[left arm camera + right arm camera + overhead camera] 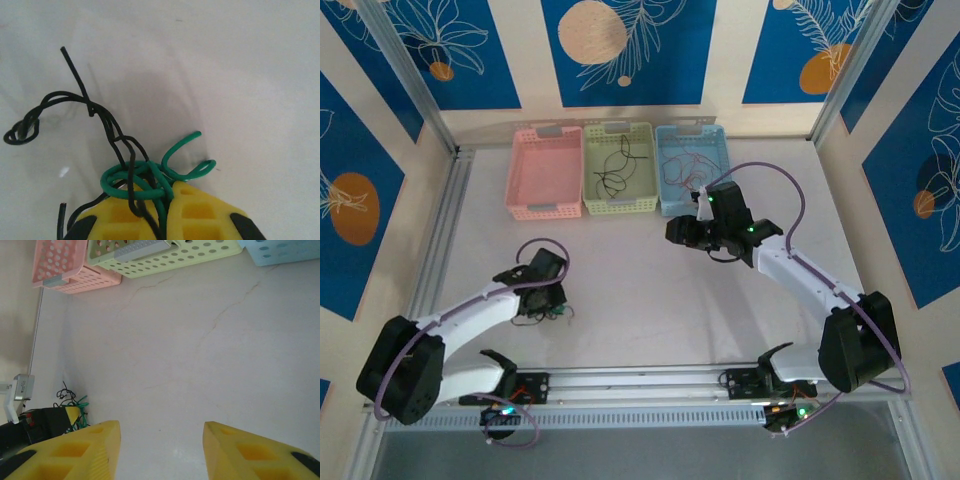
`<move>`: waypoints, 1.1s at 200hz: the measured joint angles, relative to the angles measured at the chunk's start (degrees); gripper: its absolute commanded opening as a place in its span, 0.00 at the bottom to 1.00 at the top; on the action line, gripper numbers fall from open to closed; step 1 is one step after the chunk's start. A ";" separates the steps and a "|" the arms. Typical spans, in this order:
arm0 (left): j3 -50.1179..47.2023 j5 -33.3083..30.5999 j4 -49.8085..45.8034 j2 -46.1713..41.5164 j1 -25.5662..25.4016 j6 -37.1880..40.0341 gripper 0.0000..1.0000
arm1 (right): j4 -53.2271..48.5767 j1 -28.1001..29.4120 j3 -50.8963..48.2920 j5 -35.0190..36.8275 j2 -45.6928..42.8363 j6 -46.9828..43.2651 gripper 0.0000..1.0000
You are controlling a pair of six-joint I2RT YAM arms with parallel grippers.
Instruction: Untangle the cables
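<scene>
Yellow left tool (pixel 167 201) clamps green and black cables (pixel 136 165), ends showing; right tool (pixel 161 440) gapes empty.

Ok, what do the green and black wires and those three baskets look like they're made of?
The green wire and black wire: glossy plastic-looking insulation; they hold stiff kinks, so probably a metal core. The pink basket, green basket and blue basket: matte moulded plastic, going by the perforated walls.

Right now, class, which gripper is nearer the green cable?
Left. The left gripper is shut on the green cable; the right gripper hangs open, far off.
</scene>
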 measured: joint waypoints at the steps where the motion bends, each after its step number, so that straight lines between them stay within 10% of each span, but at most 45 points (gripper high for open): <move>1: 0.00 0.17 0.17 -0.02 -0.02 0.09 0.06 | 0.00 0.00 0.00 0.00 0.00 0.00 0.48; 59: 1.73 10.95 8.90 -0.35 -11.02 1.73 0.13 | 0.15 0.00 0.02 -0.35 1.05 0.09 0.46; 132: 8.07 14.27 14.27 7.30 -16.70 3.96 0.64 | 1.18 -0.04 -1.29 -2.47 3.28 0.48 0.50; 220: 6.82 11.58 6.88 -5.38 -16.15 5.40 0.62 | -0.52 5.88 5.70 -8.74 20.76 0.35 0.45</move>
